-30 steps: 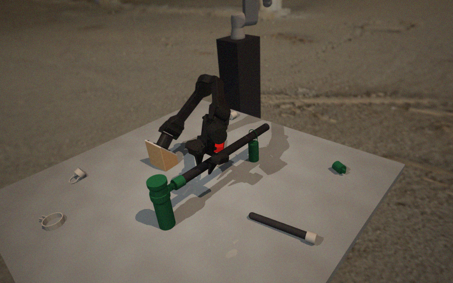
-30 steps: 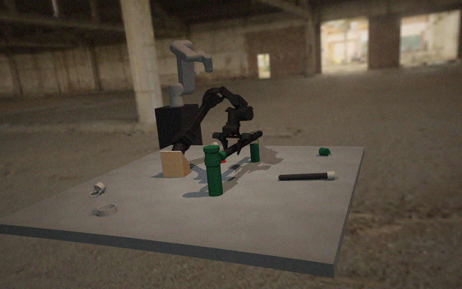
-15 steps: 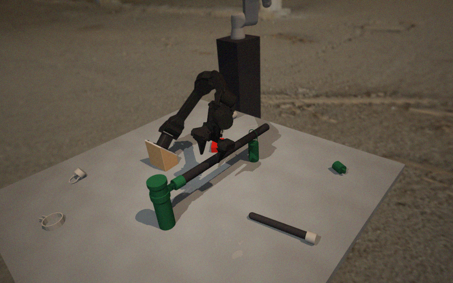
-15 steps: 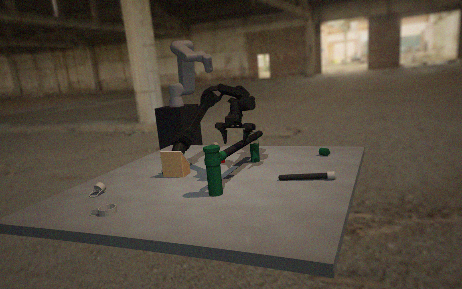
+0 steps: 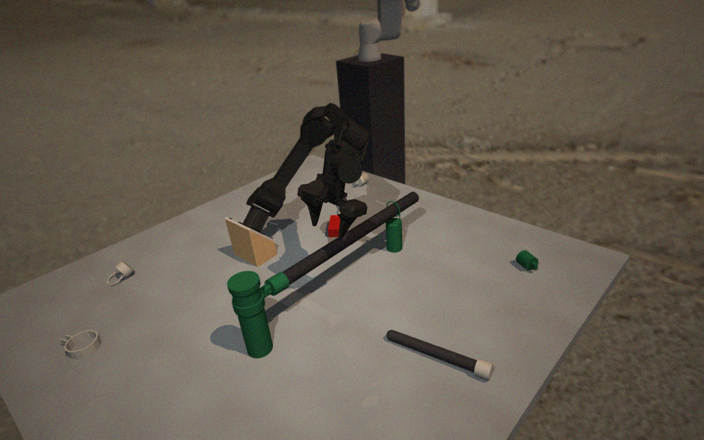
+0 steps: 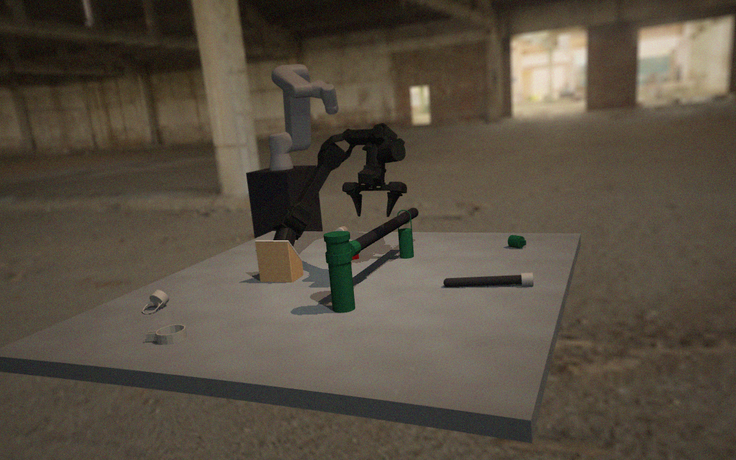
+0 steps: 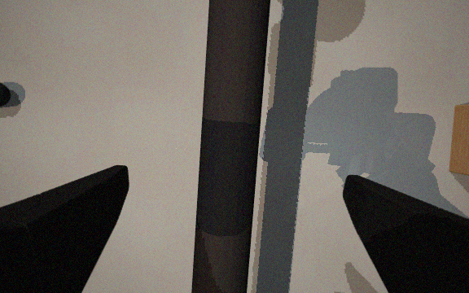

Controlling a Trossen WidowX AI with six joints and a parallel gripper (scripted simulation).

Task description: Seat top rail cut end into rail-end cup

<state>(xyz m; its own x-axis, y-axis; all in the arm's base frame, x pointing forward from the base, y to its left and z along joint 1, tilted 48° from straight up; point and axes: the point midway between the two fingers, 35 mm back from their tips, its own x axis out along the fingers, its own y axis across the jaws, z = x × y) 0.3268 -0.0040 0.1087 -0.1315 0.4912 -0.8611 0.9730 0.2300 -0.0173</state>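
The dark top rail [image 5: 310, 263] [image 6: 378, 232] [image 7: 234, 81] slants above the table. Its near end is inside the green rail-end cup [image 5: 276, 283] [image 6: 354, 246]; how deep is hidden. The cup hangs on the brace band [image 5: 247, 307] [image 6: 336, 257], which sits high on the big green post [image 5: 256, 333] [image 6: 341, 291], just below its cap. The rail's far end passes through the wire loop on the small green post [image 5: 393, 238] [image 6: 406, 245]. My gripper [image 5: 328, 230] [image 6: 374, 214] [image 7: 238, 181] is wide open and empty above the rail, with visible gaps on both sides in the wrist view.
A wooden wedge [image 5: 253, 245] [image 6: 276, 262] stands by the arm's base, and a red block [image 5: 333, 225] behind the rail. A short dark rod [image 5: 431, 350] [image 6: 482, 280], a loose green cup [image 5: 526, 260] [image 6: 515, 241] and a pale band [image 5: 82, 350] [image 6: 170, 339] lie around.
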